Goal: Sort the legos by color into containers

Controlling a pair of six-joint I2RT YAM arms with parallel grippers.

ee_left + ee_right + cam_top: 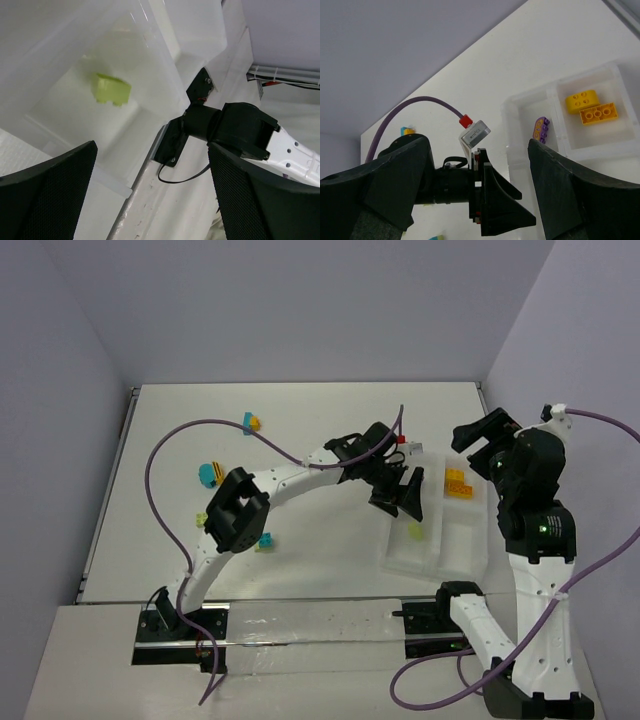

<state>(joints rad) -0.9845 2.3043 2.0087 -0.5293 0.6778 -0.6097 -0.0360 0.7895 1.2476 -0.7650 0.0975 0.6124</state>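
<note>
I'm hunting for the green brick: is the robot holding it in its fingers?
No, the green brick lies in the tray, apart from the open left fingers.

A: The overhead?
B: High behind the arm bases (168,623), looking down on the whole surface (320,420).
A: And the wrists?
B: Left sits close over the tray (150,45) — right hangs farther back, facing it. All three share it.

Translucent tray (462,545) holds lime lego (111,89) (yellow legos (582,100) apart).
</note>
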